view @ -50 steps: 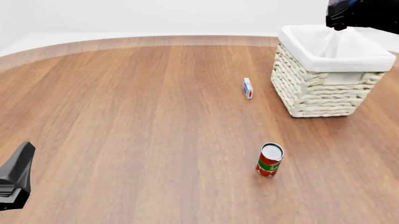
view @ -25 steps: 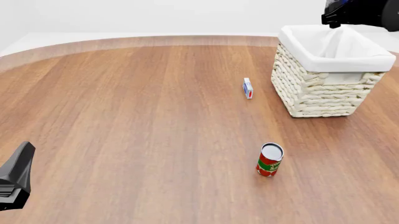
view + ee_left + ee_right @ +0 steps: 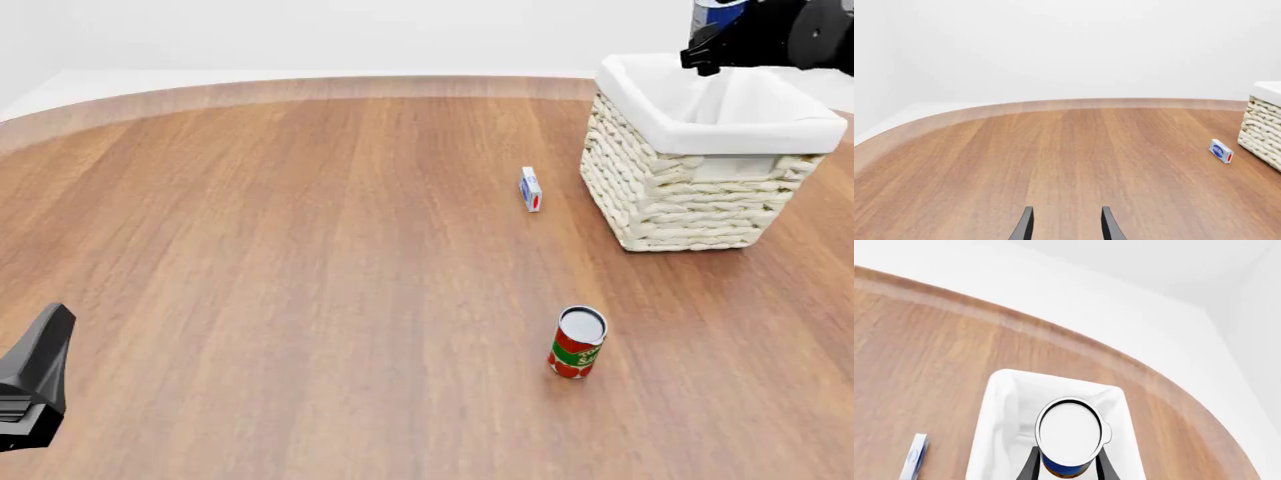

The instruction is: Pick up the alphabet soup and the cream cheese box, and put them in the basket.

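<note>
Nearest the camera, at the front-left corner of the wooden counter (image 3: pixel 267 300), the left gripper (image 3: pixel 1066 225) rests low with its fingers spread apart and nothing between them. Further in, right of centre, a red and green can (image 3: pixel 577 343) stands upright by itself. Beyond it the cream cheese box (image 3: pixel 531 189) stands on a thin edge, near the left wall of the basket (image 3: pixel 674 190) but apart from it. The basket sits at the far right, not far from the counter's curved far edge. Above its open mouth, the right gripper (image 3: pixel 1066 467) has its fingers clamped on the alphabet soup (image 3: pixel 1069 434), held upright with its pale top facing the wrist camera and the white lining below it. The likely risk is the drop: let go from this height, the can could bounce, or clip the rim if it sits off centre, so lowering first seems wiser. The whole left and middle of the counter lies open, giving either arm wide room to reach the box, whose narrow stance could tip under a glancing touch
</note>
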`<action>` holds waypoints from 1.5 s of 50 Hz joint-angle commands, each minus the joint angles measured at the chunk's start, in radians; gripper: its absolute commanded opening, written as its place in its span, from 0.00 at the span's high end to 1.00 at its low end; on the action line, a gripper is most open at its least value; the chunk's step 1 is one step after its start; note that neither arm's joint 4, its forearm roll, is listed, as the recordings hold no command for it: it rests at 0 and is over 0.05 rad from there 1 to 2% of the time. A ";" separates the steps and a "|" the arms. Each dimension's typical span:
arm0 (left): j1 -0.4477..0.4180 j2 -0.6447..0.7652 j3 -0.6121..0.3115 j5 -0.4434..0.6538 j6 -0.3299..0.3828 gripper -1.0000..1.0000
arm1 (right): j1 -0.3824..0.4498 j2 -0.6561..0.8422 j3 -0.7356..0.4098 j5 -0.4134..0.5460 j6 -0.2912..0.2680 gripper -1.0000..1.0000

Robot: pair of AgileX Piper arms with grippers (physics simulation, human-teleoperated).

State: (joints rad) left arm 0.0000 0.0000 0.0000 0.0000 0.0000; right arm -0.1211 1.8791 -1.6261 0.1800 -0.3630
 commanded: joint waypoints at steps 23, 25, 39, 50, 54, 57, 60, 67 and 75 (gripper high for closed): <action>0.000 0.000 0.000 0.000 0.000 0.00 | -0.028 0.165 -0.151 0.066 -0.028 1.00; 0.000 0.000 0.000 0.000 0.000 0.00 | -0.035 0.169 -0.148 0.067 -0.039 1.00; 0.000 0.000 0.000 0.000 0.000 0.00 | -0.031 0.206 -0.164 0.092 -0.046 1.00; 0.000 0.000 0.000 0.000 0.000 0.00 | -0.029 0.238 -0.195 0.111 -0.051 1.00; 0.000 0.000 0.000 0.000 0.000 0.00 | -0.029 0.246 -0.199 0.115 -0.053 1.00; 0.000 0.000 0.000 0.000 0.000 0.00 | -0.031 0.248 -0.199 0.115 -0.055 1.00; 0.000 0.000 0.000 0.000 0.000 0.00 | -0.036 0.249 -0.200 0.115 -0.056 1.00; 0.000 0.000 0.000 0.000 0.000 0.00 | -0.048 0.248 -0.191 0.109 -0.058 1.00; 0.000 0.000 0.000 0.000 0.000 0.00 | -0.062 0.232 -0.187 0.102 -0.048 0.00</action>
State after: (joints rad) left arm 0.0000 0.0000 0.0000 0.0000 0.0000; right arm -0.1702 2.1268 -1.8104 0.2891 -0.4341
